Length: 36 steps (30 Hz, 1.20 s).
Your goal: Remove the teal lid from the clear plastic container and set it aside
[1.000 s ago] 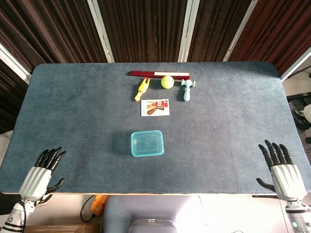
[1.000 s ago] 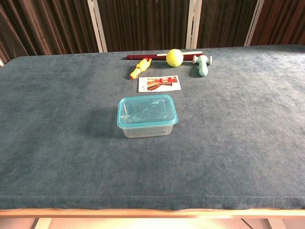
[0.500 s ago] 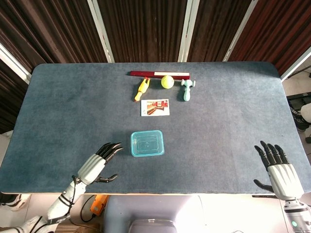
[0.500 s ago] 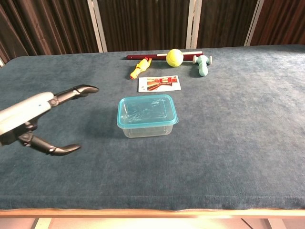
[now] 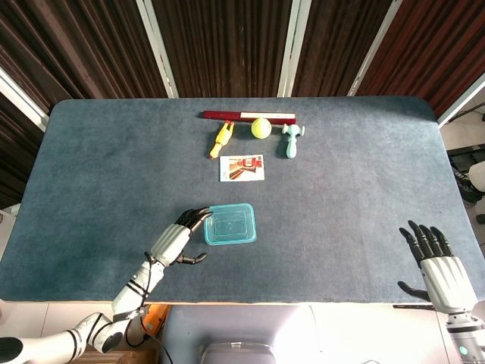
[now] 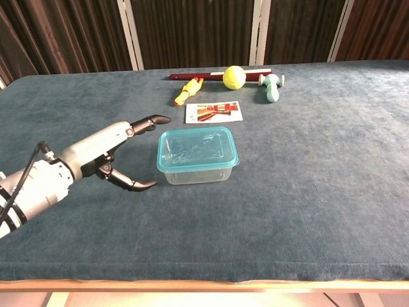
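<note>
The table (image 5: 114,167) carries a dark blue-grey felt surface that fills most of both views, with dark wooden slats behind it. The left hand (image 5: 176,241) sits just to the left of the clear plastic container (image 6: 195,173), fingers (image 6: 148,120) spread wide and pointed toward it, thumb (image 6: 131,184) held apart below – nothing is held, and in the chest view a narrow gap separates the fingertips from the container wall; in the head view the fingertips appear close to the lid's left edge, and contact cannot be confirmed. The right hand (image 5: 442,268) lies at the near right corner of the table, well apart from the container, fingers splayed and empty; it shows in the head view only. The container stands upright near the table's centre, toward the near edge, with the teal lid (image 5: 229,224) seated flat on top, rim aligned all round. Beyond it, at the far side – a long red stick (image 5: 248,116) with a pale strip along its right half, lying crosswise; a printed card (image 5: 242,167) lying flat between the container and the stick; a yellow rubber chicken (image 5: 220,139); a pale teal dumbbell-shaped toy (image 5: 292,139); and a yellow-green ball (image 5: 261,127) touching the stick
</note>
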Motion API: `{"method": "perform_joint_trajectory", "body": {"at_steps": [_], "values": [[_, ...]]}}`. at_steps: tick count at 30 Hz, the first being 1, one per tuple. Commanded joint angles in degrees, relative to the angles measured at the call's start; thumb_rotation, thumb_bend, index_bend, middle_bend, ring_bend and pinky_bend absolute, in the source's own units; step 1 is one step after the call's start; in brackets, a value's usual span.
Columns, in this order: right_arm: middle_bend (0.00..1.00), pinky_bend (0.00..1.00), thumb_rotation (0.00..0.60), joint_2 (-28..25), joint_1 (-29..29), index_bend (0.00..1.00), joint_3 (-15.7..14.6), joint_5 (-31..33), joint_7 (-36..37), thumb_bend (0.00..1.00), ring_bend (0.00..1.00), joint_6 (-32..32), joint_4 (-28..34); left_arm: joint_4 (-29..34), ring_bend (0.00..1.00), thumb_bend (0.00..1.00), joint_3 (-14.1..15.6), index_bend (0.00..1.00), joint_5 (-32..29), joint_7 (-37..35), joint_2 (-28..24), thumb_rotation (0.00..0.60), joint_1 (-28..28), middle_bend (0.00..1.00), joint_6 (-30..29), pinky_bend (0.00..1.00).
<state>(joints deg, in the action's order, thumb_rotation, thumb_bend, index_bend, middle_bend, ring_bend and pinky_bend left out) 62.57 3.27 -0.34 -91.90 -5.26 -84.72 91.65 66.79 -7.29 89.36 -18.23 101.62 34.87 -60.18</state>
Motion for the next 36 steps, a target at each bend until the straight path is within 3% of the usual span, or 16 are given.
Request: {"method": "perform_joint_trajectory", "body": {"at_steps": [1, 10, 36], "values": [[0.00, 0.00, 0.600, -0.09, -0.04, 0.00, -0.03, -0.02, 0.14, 0.05, 0.00, -0.06, 0.03, -2.45, 0.00, 0.25, -0.70, 0.00, -1.13, 1.12, 2.08, 0.600, 1.34, 0.00, 0.57, 0.00], [0.00, 0.00, 0.600, -0.58, -0.06, 0.00, 0.06, 0.33, 1.12, 0.05, 0.00, -0.04, -0.02, -7.37, 0.00, 0.25, -2.18, 0.00, -3.95, 0.95, 5.21, 0.600, 3.88, 0.00, 2.24, 0.00], [0.00, 0.00, 0.600, -1.16, -0.11, 0.00, 0.11, 0.50, 2.33, 0.06, 0.00, -0.11, -0.03, -16.12, 0.00, 0.26, -1.12, 0.00, -3.70, -7.50, 10.67, 0.600, 8.10, 0.00, 2.13, 0.00]]}}
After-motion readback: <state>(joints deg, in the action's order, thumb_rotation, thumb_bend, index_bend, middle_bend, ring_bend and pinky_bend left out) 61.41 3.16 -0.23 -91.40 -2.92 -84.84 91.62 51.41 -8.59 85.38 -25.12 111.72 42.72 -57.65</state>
